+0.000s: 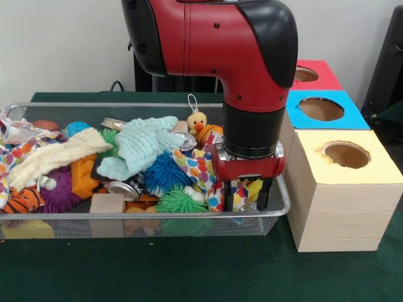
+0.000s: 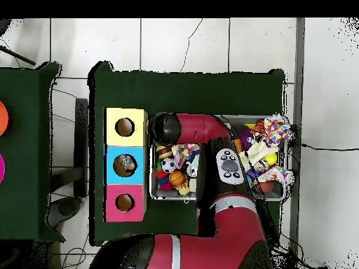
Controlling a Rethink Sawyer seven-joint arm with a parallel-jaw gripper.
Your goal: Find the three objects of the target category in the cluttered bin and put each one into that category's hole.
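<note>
Jaws (image 1: 245, 196) spread apart, gripping nothing, dipped into the wire bin (image 1: 280, 200) at its end nearest the yellow box (image 1: 343, 189), over spotted cloth (image 1: 196, 168) beside clutter of toys

We find no text, label or number we can read anywhere. Any markings on the objects are too small to make out.

bin (image 1: 284, 200) packed with clutter, box holes (image 1: 346, 154) unobstructed
</note>
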